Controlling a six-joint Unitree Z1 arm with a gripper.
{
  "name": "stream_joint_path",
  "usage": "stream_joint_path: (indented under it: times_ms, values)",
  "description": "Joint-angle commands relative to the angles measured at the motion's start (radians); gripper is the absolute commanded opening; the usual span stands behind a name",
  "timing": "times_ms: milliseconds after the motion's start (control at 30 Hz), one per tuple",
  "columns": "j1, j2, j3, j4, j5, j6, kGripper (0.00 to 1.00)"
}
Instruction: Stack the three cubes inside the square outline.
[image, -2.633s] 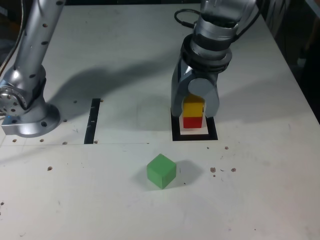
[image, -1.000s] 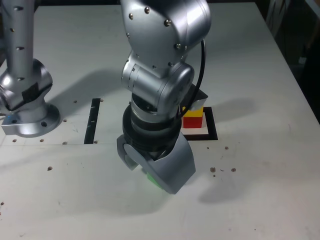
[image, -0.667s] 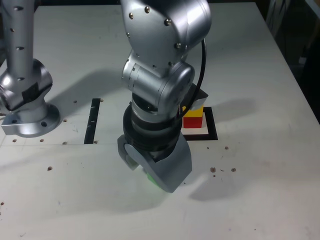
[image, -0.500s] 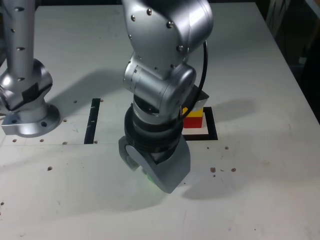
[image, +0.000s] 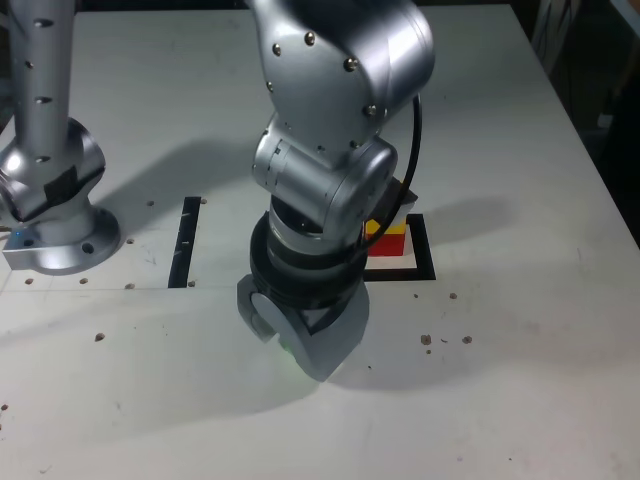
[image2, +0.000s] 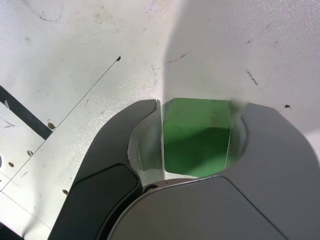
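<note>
My jaws (image2: 196, 142) sit low on the white bench (image: 520, 400), nearly closed, both inner faces against the small green solid cube (image2: 197, 136); it looks gripped but not lifted. The green cube lies in front of the thick black square outline (image: 424, 262), near it. Inside the outline, the red cube (image: 392, 243) shows with the yellow cube (image: 376, 227) on top, mostly hidden by my arm. Risks: an off-centre grip could let the green cube twist or slip on lift; swinging low toward the outline could knock the two-cube stack over.
</note>
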Motion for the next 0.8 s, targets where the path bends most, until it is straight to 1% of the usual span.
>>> stream_joint_path:
  times_ms: [0, 133, 233, 333, 400, 433, 533, 633, 767]
  values:
    - [-0.001, -0.013, -0.002, 0.008, 0.004, -0.008, 0.19]
    - [-0.001, -0.021, 0.0, 0.013, 0.01, -0.019, 0.19]
    - [-0.001, -0.039, -0.022, 0.051, 0.014, -0.025, 0.19]
    - [0.0, -0.064, -0.089, 0.153, 0.026, -0.029, 0.19]
    - [0.007, -0.077, -0.167, 0.254, 0.039, -0.031, 0.19]
    - [0.016, -0.083, -0.23, 0.326, 0.05, -0.032, 0.19]
    - [0.056, -0.099, -0.364, 0.453, 0.067, -0.037, 0.19]
    - [0.124, -0.127, -0.439, 0.502, 0.062, -0.068, 0.18]
    - [0.246, -0.155, -0.46, 0.507, 0.042, -0.115, 0.16]
